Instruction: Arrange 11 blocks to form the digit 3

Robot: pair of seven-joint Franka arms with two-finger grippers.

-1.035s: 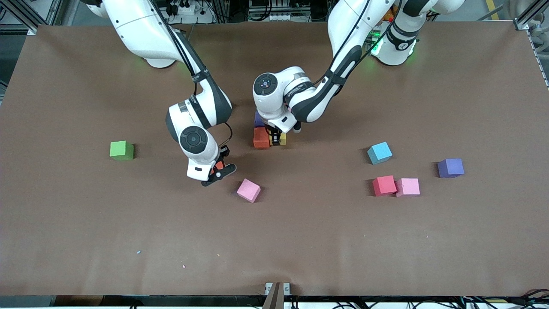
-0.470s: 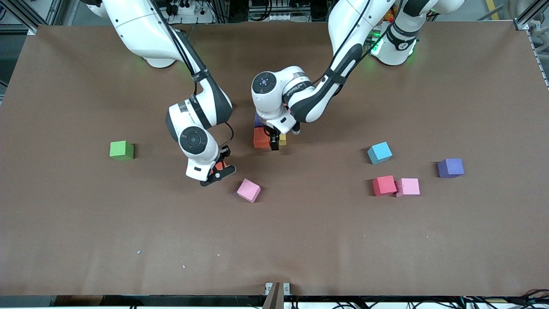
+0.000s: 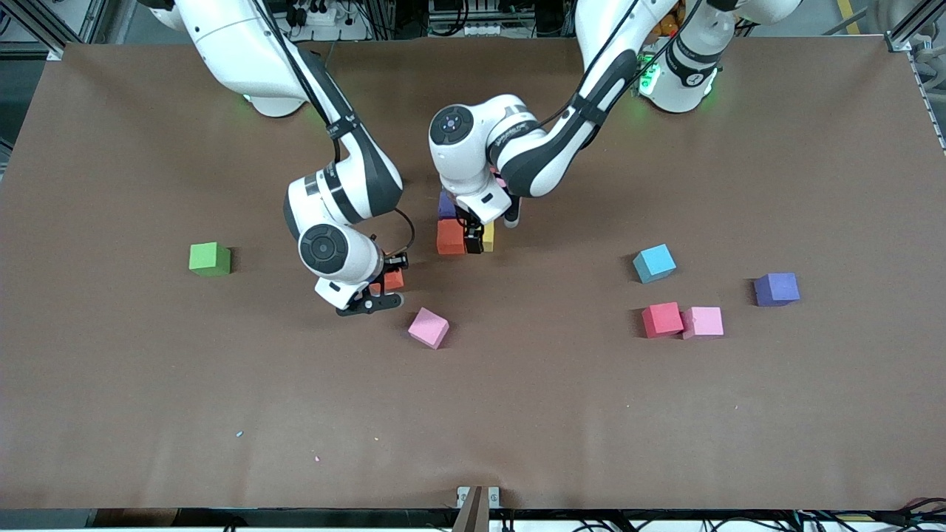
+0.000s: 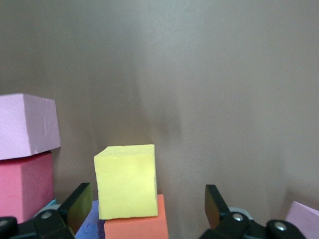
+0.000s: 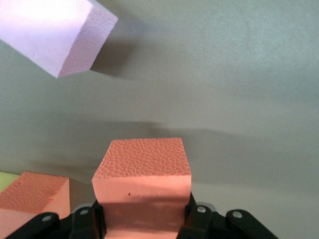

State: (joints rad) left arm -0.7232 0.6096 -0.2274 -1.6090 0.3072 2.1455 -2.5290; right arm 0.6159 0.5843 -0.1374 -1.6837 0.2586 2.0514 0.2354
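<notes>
The brown table carries everything; no box or tray shows, so the cubes lie straight on its surface. The right arm bends down from its base with its wrist turned toward the front camera. The left arm reaches in from its base and folds at the elbow, with its wrist pointing down over the cluster.

The cluster of blocks sits mid-table: an orange block, a purple block just beside it farther from the front camera, and a yellow block beside the orange one toward the left arm's end.

Loose cubes:
- A green cube lies toward the right arm's end.
- A pink block lies nearer the front camera than the cluster.
- A light blue block, a red block touching another pink block, and a second purple block lie toward the left arm's end.

The right gripper is clenched on another orange block, over the table near the lone pink block. The left gripper hangs over the yellow block, jaws spread wide and released on either side of it.
</notes>
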